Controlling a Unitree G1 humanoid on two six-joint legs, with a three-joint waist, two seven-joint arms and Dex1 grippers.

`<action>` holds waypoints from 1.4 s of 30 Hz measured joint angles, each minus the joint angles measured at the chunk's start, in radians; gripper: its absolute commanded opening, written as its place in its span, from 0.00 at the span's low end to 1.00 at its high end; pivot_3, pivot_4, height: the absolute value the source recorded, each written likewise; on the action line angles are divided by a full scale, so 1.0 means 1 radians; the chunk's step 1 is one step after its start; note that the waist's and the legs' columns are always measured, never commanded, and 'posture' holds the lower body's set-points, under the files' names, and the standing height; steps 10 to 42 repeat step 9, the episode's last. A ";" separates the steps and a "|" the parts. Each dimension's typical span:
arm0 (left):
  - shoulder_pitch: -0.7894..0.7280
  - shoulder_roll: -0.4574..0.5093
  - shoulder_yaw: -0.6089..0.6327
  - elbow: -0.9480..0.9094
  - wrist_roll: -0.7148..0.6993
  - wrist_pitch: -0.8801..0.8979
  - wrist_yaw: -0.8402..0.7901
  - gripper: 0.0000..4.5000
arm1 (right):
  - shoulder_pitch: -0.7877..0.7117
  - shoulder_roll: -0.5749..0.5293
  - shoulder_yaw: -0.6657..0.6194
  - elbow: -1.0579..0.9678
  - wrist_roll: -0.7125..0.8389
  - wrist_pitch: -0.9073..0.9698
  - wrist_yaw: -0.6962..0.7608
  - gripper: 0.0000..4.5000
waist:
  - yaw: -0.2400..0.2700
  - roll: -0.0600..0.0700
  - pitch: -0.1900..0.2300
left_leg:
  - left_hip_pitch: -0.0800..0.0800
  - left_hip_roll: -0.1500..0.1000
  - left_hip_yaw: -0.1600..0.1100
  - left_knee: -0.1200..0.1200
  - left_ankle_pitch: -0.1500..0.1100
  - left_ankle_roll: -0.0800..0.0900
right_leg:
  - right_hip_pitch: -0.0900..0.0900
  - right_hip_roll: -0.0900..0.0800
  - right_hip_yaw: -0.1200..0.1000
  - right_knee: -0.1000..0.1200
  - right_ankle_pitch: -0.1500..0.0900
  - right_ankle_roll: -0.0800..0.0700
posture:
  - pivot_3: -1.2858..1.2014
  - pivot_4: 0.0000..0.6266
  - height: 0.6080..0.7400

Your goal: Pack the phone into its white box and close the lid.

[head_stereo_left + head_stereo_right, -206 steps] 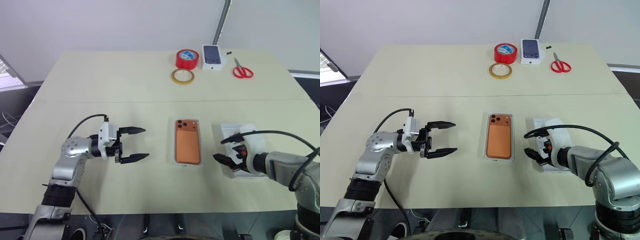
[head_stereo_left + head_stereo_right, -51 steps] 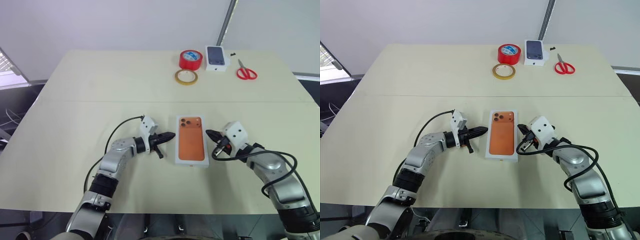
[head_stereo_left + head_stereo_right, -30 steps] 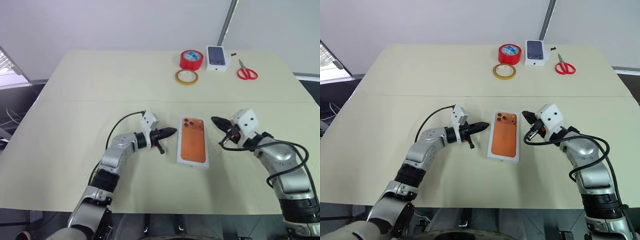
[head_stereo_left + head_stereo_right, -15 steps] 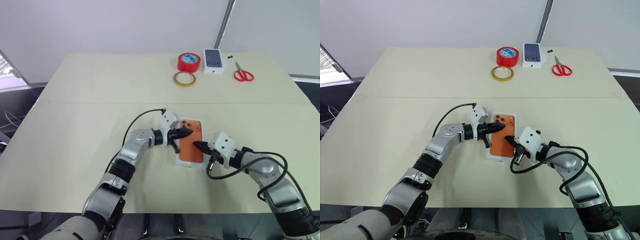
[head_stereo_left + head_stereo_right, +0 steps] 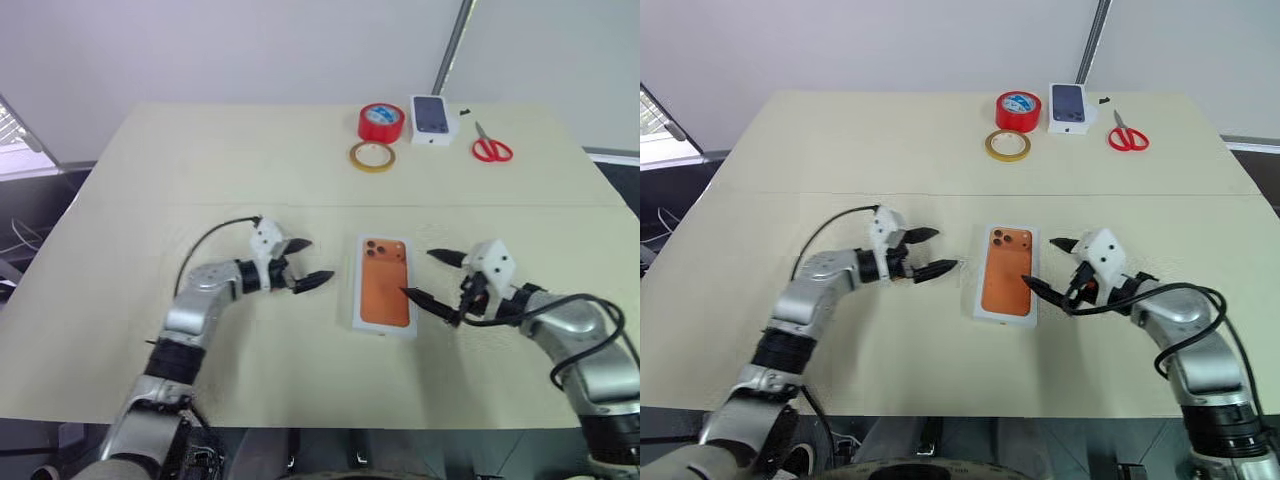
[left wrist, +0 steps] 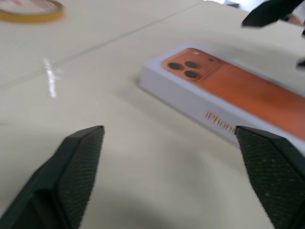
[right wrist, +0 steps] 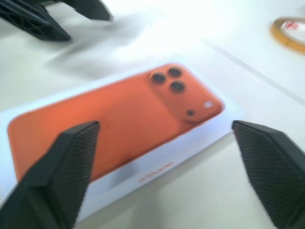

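Note:
The lid (image 5: 385, 285) sits closed over the white box in the middle of the table, its top printed with an orange phone picture, lettering on its side wall (image 6: 224, 125). The phone and the white box are hidden beneath it. My left gripper (image 5: 315, 260) stands open just left of the lid, pointing at it without touching. To the lid's right, my right gripper (image 5: 418, 273) is open too, one fingertip close to the lid's edge. Both wrist views show the lid (image 7: 109, 119) ahead of the spread fingers.
At the table's far side stand a red tape roll (image 5: 381, 121), a yellowish tape ring (image 5: 371, 156), a small white box with a dark phone picture (image 5: 432, 116) and red scissors (image 5: 491, 148). The beige table (image 5: 200, 180) has free room on the left.
A few seconds ago both grippers were shut with their tips on the lid's top. Both have since opened and drawn back, the left one leftward, the right one rightward.

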 measured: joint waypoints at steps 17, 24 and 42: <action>0.231 0.183 0.167 -0.075 -0.060 -0.003 -0.035 1.00 | 0.116 -0.082 -0.146 0.092 -0.003 -0.121 0.113 0.99 | 0.001 0.001 0.001 | -0.001 0.000 0.000 -0.001 0.000 0.001 | 0.001 -0.001 0.000 -0.003 0.000 -0.001 | 0.52 0.24 1.00; 0.231 0.183 0.167 -0.075 -0.060 -0.003 -0.035 1.00 | 0.116 -0.082 -0.146 0.092 -0.003 -0.121 0.113 0.99 | 0.001 0.001 0.001 | -0.001 0.000 0.000 -0.001 0.000 0.001 | 0.001 -0.001 0.000 -0.003 0.000 -0.001 | 0.52 0.24 1.00; 0.231 0.183 0.167 -0.075 -0.060 -0.003 -0.035 1.00 | 0.116 -0.082 -0.146 0.092 -0.003 -0.121 0.113 0.99 | 0.001 0.001 0.001 | -0.001 0.000 0.000 -0.001 0.000 0.001 | 0.001 -0.001 0.000 -0.003 0.000 -0.001 | 0.52 0.24 1.00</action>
